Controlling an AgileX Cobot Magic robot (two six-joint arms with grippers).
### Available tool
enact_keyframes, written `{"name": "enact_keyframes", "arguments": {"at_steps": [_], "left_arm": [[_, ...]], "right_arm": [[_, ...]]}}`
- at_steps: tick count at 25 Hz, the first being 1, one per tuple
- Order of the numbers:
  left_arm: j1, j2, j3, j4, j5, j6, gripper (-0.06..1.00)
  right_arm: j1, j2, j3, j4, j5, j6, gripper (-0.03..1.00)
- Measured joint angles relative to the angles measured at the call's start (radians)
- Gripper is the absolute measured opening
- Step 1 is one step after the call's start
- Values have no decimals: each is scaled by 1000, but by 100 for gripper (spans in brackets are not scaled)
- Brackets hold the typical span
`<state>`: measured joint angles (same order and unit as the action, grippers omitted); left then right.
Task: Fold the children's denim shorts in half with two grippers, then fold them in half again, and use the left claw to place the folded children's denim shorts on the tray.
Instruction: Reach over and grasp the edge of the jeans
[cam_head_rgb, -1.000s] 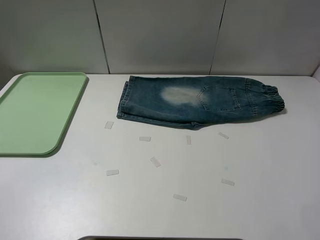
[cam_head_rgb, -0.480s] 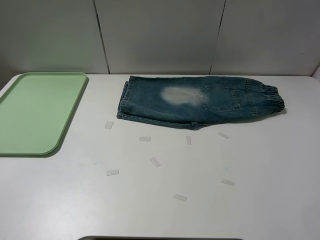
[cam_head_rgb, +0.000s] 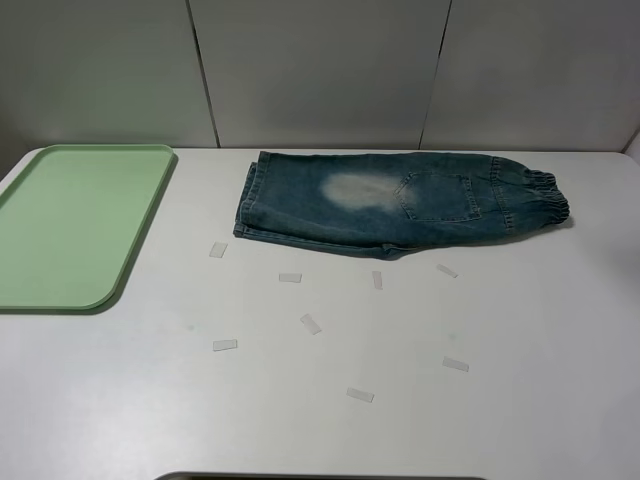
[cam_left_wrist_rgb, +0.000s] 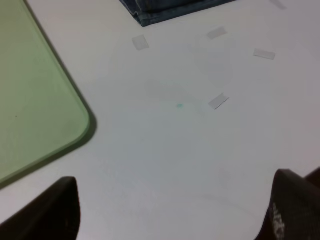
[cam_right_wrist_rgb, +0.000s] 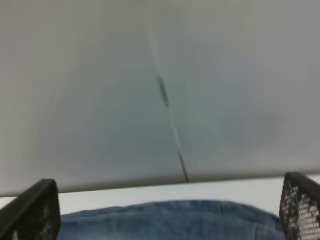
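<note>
The children's denim shorts lie flat at the back middle of the white table, with the elastic waistband to the right and the leg hems to the left. The green tray lies at the left and holds nothing. Neither gripper shows in the exterior high view. My left gripper is open and empty over bare table. The tray's corner and a hem of the shorts show in the left wrist view. My right gripper is open and empty, and the shorts lie low between its fingers.
Several small white tape strips are scattered on the table in front of the shorts, and some show in the left wrist view. A grey panelled wall stands behind the table.
</note>
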<state>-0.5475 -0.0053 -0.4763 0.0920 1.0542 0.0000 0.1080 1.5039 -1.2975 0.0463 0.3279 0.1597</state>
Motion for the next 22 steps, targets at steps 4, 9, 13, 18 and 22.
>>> {"name": "enact_keyframes", "arguments": {"at_steps": [4, 9, 13, 18, 22], "left_arm": [[0, 0, 0, 0, 0, 0, 76], [0, 0, 0, 0, 0, 0, 76], [0, 0, 0, 0, 0, 0, 76], [0, 0, 0, 0, 0, 0, 76], [0, 0, 0, 0, 0, 0, 76]], "right_arm": [[-70, 77, 0, 28, -2, -46, 66], [-145, 176, 0, 87, -2, -175, 69], [-203, 264, 0, 124, -6, -208, 69], [-262, 387, -39, 174, 22, -232, 69], [-293, 476, -108, 230, 90, -305, 69]]}}
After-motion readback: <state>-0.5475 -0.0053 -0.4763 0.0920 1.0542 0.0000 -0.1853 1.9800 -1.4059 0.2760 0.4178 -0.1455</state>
